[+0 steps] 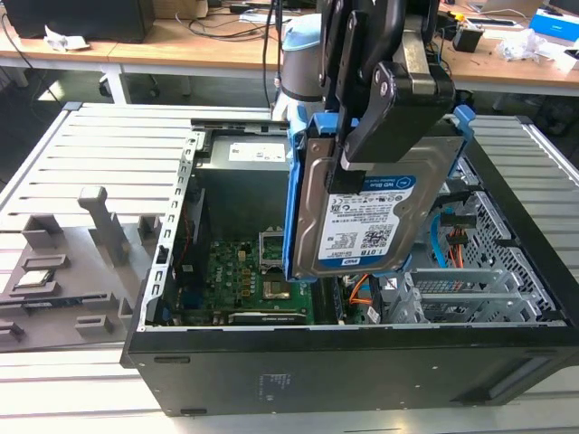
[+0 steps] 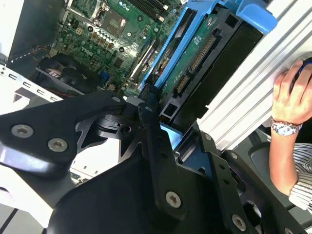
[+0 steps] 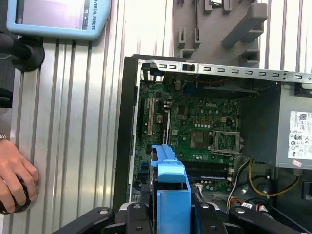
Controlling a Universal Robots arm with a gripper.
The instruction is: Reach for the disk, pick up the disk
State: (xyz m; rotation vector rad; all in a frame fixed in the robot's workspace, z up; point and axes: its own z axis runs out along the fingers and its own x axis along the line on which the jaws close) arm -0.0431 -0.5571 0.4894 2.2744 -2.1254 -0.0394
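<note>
Silver disk [image 1: 375, 217] clamped above green motherboard [image 1: 244, 280].

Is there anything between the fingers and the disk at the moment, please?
Nothing visible. The gripper is already shut on the disk and holds it upright above the open computer case, clear of the green circuit board below.

Bright even light; glare on table [image 3: 97, 122] slats.
</note>
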